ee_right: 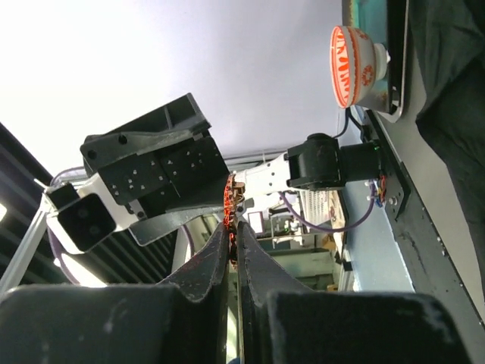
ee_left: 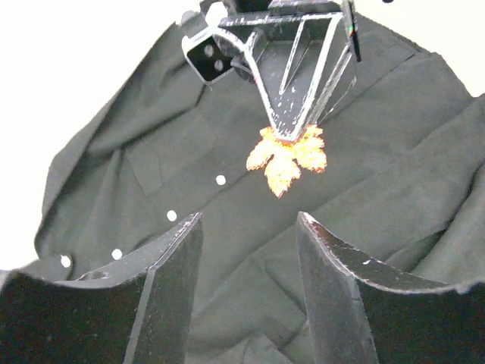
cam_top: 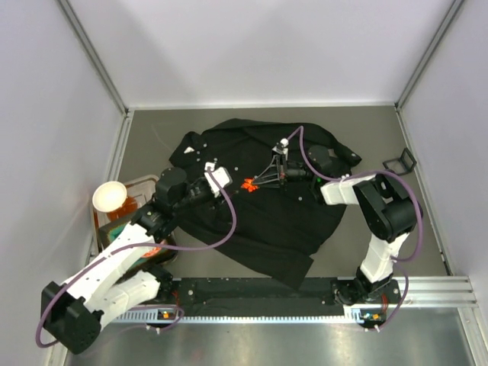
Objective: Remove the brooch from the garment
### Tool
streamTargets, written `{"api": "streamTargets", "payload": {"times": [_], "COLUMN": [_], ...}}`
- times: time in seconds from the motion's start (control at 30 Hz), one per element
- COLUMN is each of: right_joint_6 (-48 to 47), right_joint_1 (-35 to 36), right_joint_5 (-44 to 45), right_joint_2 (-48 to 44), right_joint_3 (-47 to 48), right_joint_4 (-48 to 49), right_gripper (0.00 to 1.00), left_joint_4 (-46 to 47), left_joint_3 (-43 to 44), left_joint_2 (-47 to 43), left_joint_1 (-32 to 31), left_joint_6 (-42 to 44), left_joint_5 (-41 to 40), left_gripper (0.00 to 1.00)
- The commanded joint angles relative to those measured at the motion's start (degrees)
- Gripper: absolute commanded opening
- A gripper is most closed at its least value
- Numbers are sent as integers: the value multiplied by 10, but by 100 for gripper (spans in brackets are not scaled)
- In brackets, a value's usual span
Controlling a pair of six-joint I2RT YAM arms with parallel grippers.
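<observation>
The black shirt (cam_top: 267, 229) lies spread on the table, with pale buttons (ee_left: 220, 180) down its front. My right gripper (cam_top: 254, 184) is shut on the tiny red-orange maple-leaf brooch (cam_top: 248, 184) over the shirt's chest. In the left wrist view the brooch (ee_left: 286, 155) hangs at the right gripper's (ee_left: 292, 136) tips above the fabric (ee_left: 394, 152). In the right wrist view the brooch (ee_right: 231, 208) shows edge-on between the closed fingers (ee_right: 208, 265), with no fabric around it. My left gripper (cam_top: 223, 183) is open and empty just left of the brooch, its fingers (ee_left: 178, 250) over the shirt.
A white bowl (cam_top: 109, 196) with an orange pattern stands on a tray (cam_top: 130, 212) at the table's left edge; it also shows in the right wrist view (ee_right: 352, 64). A small black clip (cam_top: 399, 162) lies at the far right. Grey walls enclose the table.
</observation>
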Motion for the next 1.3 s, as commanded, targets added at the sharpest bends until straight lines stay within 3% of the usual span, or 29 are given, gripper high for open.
{"api": "streamTargets", "payload": {"times": [0.0,0.23,0.53,1.0,1.27], "right_joint_6": [50,43,41,108,148], "right_joint_1": [-7,-8,3,39,41], "right_joint_5": [-3,3,3,8,10], "right_joint_2": [-3,-25,-43,-41,-37], "right_joint_3": [0,5,7,1,-13], "right_joint_4": [75,37,-16,5,70], "right_gripper": [1,1,1,2,7], "left_joint_4": [31,29,50,24,-17], "left_joint_3": [8,23,13,19,31], "left_joint_2": [-6,11,9,8,7], "left_joint_1": [-17,-53,-88,-124,-145], "left_joint_6": [69,122,165,208,223], "left_joint_5": [17,-21,-63,-103,-132], "left_gripper": [54,44,49,41,12]}}
